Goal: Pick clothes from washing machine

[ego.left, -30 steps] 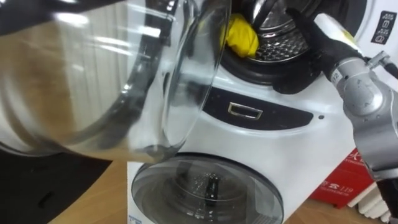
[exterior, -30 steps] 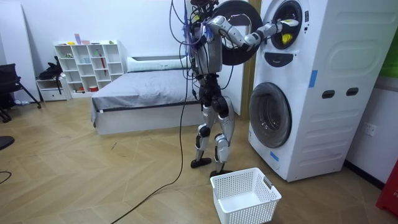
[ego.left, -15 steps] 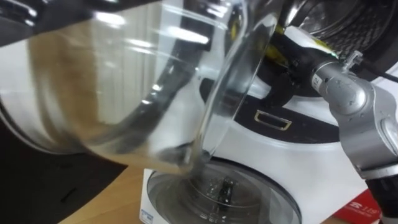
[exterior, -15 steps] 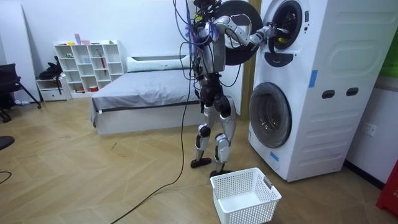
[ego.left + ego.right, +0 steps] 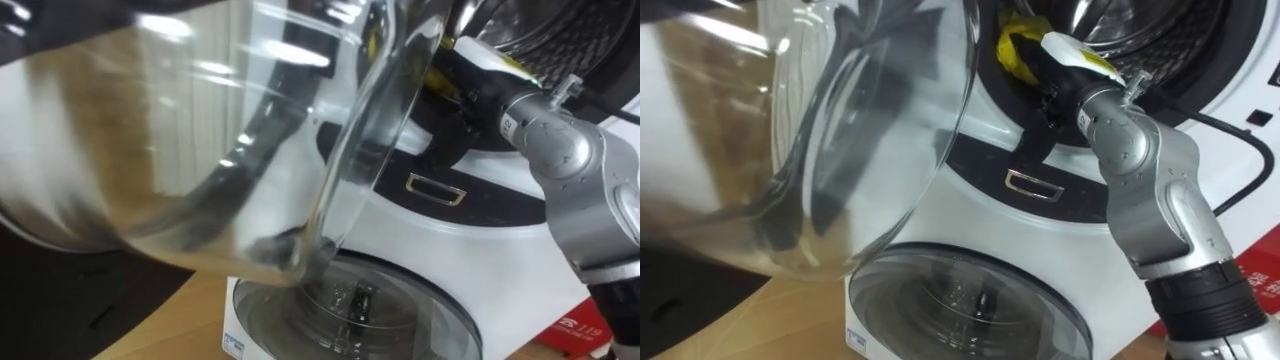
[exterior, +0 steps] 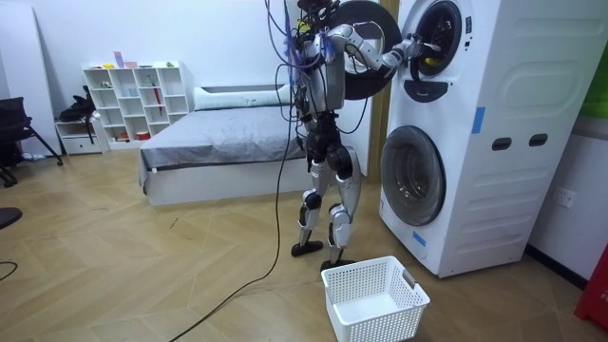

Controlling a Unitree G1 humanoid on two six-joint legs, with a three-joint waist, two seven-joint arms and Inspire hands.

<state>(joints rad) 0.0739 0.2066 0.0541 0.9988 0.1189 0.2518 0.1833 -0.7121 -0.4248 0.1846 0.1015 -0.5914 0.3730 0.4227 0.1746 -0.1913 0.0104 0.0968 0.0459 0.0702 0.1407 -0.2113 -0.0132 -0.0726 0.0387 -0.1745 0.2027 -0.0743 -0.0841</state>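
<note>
Yellow cloth [image 5: 1012, 42] lies bunched at the front lip of the upper drum [image 5: 1155, 35], at 12 o'clock in the right eye view. The robot's right hand [image 5: 1050, 68] reaches into the drum mouth and meets the cloth; its fingers are spread, not pinching. A clear round glass door [image 5: 840, 150] hangs swung wide at 9 o'clock. At 6 o'clock is the lower machine's shut door [image 5: 960, 300]. The room view shows the robot standing upright before the stacked washing machine [image 6: 494, 142], with a white basket [image 6: 373, 299] on the floor by its feet.
</note>
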